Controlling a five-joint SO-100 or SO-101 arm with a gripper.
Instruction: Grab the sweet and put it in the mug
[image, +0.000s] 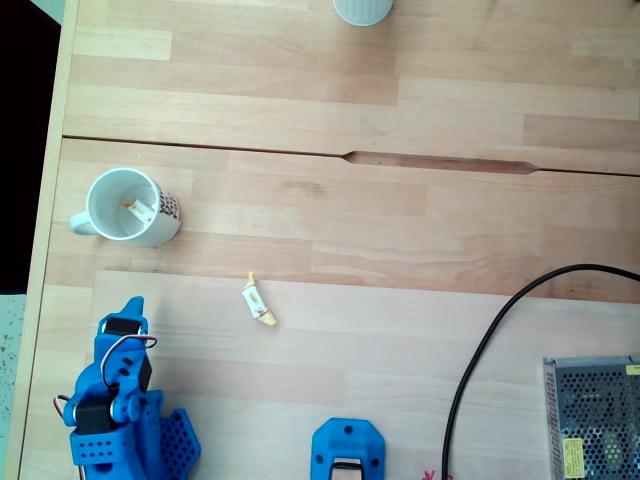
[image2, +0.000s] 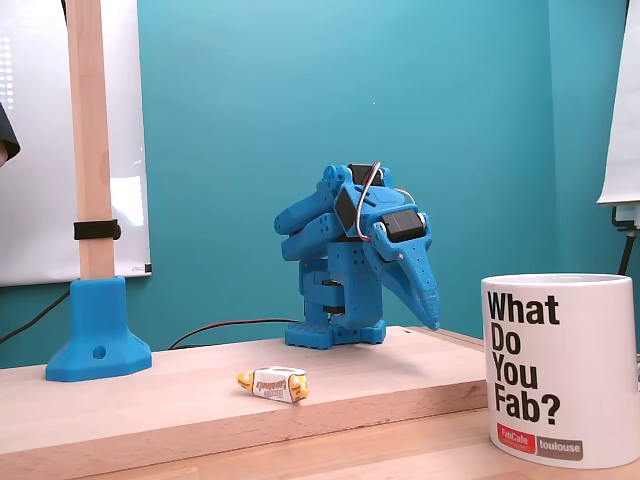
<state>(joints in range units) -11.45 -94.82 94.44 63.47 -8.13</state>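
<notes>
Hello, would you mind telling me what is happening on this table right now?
Nothing is being handled at the moment. The blue arm sits folded at its base, its gripper pointing down and holding nothing. One sweet lies on the wooden table to one side of the arm and the mug. Another wrapped sweet seems to be inside the mug already.

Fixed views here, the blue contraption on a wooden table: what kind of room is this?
Probably a maker space or hobby workshop. A small blue plastic robot arm sits on a plain wooden tabletop, a mug reads "What Do You Fab?", and a bare metal power supply with a black cable lies nearby.
</notes>
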